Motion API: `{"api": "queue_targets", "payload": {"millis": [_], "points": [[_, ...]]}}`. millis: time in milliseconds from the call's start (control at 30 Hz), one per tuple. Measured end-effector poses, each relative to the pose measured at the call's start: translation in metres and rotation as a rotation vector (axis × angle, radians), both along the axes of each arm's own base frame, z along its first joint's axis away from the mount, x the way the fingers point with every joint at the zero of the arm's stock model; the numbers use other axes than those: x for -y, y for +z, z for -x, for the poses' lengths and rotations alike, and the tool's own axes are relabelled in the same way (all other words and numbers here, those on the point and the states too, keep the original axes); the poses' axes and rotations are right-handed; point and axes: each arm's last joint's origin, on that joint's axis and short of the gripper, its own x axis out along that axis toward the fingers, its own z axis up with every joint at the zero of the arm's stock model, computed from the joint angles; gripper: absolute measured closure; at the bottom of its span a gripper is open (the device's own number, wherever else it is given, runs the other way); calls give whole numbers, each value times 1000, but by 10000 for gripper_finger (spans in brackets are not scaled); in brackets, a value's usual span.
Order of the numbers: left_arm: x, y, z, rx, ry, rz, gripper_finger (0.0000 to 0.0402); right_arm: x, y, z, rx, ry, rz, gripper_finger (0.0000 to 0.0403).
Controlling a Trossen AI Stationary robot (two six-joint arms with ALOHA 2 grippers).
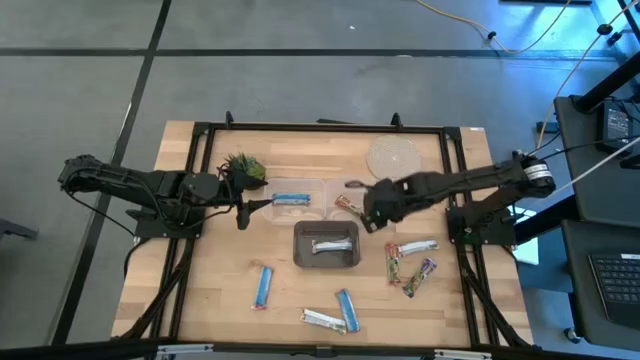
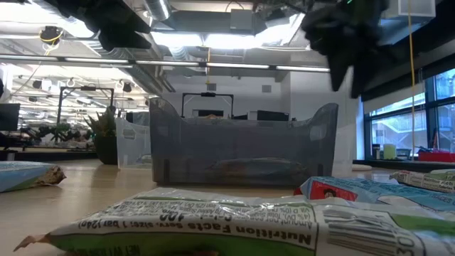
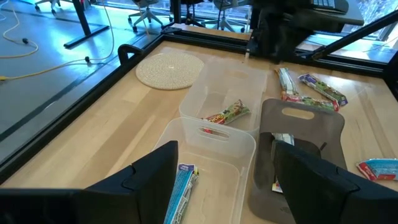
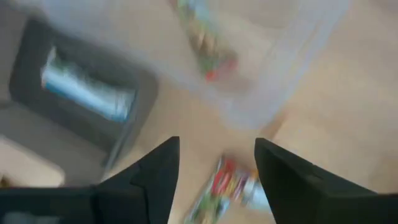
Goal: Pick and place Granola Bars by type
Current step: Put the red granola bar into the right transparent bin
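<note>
A small green potted plant [image 1: 243, 165] stands at the table's far left. A round woven coaster [image 1: 392, 156] lies flat at the far right, well apart from it.

Nine granola bars, three containers, one table.

Seen from above, there are three blue bars [image 1: 263, 286], two silver-white bars [image 1: 322, 319] and four multicoloured bars [image 1: 420, 277] that can be made out. Around them stand two clear tubs [image 3: 230, 74] and one grey bin [image 1: 300, 258], along with a single woven coaster [image 1: 392, 156] and a single potted plant [image 1: 243, 166].
</note>
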Motion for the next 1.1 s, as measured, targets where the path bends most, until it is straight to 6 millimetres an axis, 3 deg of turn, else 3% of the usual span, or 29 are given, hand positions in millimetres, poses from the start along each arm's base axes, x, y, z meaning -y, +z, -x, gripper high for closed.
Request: {"api": "queue_targets", "payload": {"millis": [233,500,767,1100], "points": [[0,0,0,1,2,5,150,-46,-12,12,-20,-44,-58,192],[0,0,0,-9,-11,-30,150,-78,-30,28,-35,-155,-115,192],[0,0,0,-13,-7,-45,151,-92,-62,37,-17,-209,-195,197],[-2,0,1,-11,57,-71,151,-96,-101,30,-81,-208,-153,207]]}}
